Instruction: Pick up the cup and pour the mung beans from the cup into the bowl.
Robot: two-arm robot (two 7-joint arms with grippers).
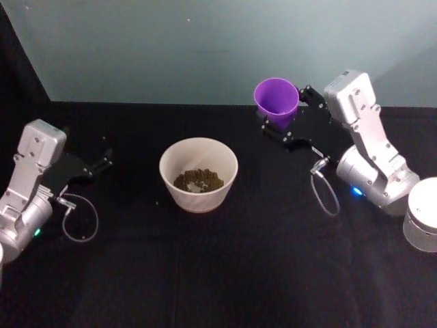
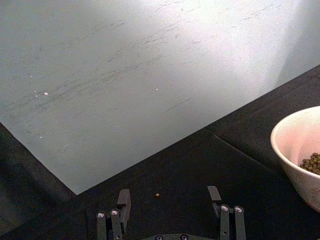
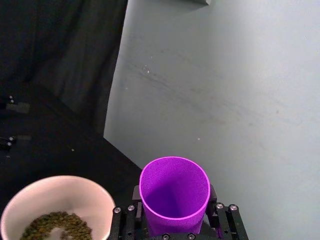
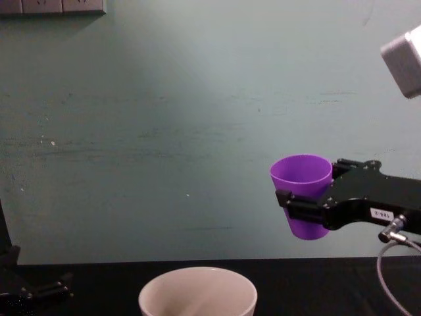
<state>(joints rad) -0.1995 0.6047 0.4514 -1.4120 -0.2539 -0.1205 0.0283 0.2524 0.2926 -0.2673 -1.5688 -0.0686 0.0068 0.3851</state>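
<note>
R pincer (image 1: 281, 113) is clamped on the cup (image 1: 276, 99), one finger each side of the lower wall. Cup sits upright betw. the fingers, mouth up, rim well above them. In the chest view the pincer (image 4: 309, 205) holds the cup (image 4: 302, 178) in the air, clear of the black surface (image 1: 218, 273). The right wrist view looks down into the cup (image 3: 174, 190), gripped in the pincer (image 3: 174, 212); its inside reads plain purple as far as can be seen. The bowl (image 1: 198, 195) stands on the surface to the left of the R pincer and lower, well apart from the cup, approx. betw. the two pincers. The mung beans (image 1: 198, 180) lie in a small heap at the bowl's bottom. L pincer (image 1: 102, 160) rests low near the surface, left of the bowl, not touching it. In the left wrist view its fingers are spread (image 2: 169, 196), gripping nothing, w/ one stray bean (image 2: 157, 194) on the surface betw. them and the bowl's rim (image 2: 295, 145) off to one side.
</note>
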